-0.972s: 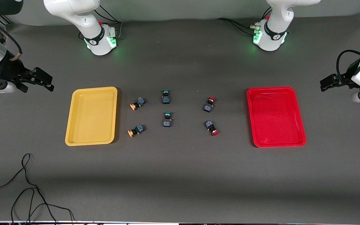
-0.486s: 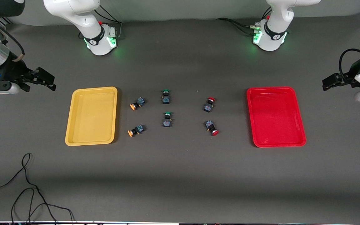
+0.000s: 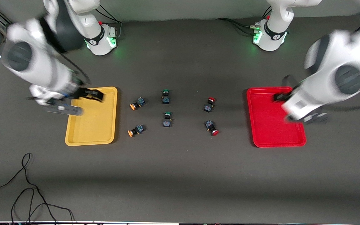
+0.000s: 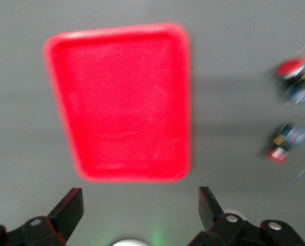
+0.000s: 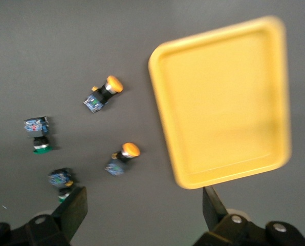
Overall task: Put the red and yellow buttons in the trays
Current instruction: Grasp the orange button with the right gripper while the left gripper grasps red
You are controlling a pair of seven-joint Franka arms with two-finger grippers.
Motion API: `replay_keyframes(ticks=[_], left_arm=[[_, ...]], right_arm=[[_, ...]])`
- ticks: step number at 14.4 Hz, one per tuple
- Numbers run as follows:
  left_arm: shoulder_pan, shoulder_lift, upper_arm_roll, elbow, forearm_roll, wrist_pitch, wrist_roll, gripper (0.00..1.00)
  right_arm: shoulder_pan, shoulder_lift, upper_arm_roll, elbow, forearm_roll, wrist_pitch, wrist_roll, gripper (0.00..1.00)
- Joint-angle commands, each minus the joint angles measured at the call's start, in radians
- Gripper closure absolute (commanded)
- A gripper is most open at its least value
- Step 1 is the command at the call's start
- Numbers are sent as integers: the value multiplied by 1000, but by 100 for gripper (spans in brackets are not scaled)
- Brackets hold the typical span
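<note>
The yellow tray (image 3: 91, 117) lies toward the right arm's end of the table and the red tray (image 3: 270, 125) toward the left arm's end; both are empty. Two yellow-capped buttons (image 3: 133, 106) (image 3: 130, 133) lie beside the yellow tray. Two red-capped buttons (image 3: 211, 100) (image 3: 215, 132) lie nearer the red tray. My right gripper (image 3: 97, 94) is open and empty over the yellow tray (image 5: 224, 102); its wrist view shows the yellow buttons (image 5: 114, 84) (image 5: 129, 149). My left gripper (image 3: 278, 97) is open and empty over the red tray (image 4: 122, 102); its wrist view shows the red buttons (image 4: 290, 69) (image 4: 278, 154).
Two green-capped buttons (image 3: 166, 92) (image 3: 167, 114) lie in the middle between the yellow and red pairs. A loose black cable (image 3: 27, 187) lies on the table near the front camera at the right arm's end. The arm bases (image 3: 100, 40) (image 3: 270, 37) stand along the table's edge farthest from the camera.
Both arms have swung in from the table's ends: the right gripper now hangs over the yellow tray, the left over the red tray. The buttons and trays have not moved.
</note>
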Motion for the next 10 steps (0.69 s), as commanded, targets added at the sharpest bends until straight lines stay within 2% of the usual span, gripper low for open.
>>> replay_keyframes(ticks=[1,2,3,5,7,10], left_arm=[[-97,202,-35,155,1,85,-303,0],[-135,227,-35,146,1,117,-335,0],[-161,229,-35,111,-1,131,-347,0],[-223,191,-37,-19,-13,206,-369,1],[-284,148,-40,-199,-15,389,-431,1],[-349,152,-60,-354,-13,632,-508,3]], right_arm=[[39,32,11,-189,56,210,198,0],[42,54,15,-229,75,258,223,0],[55,96,18,-247,138,302,238,0],[98,153,18,-325,181,449,282,0],[103,189,31,-364,186,523,344,0],[106,253,52,-369,186,586,454,0]])
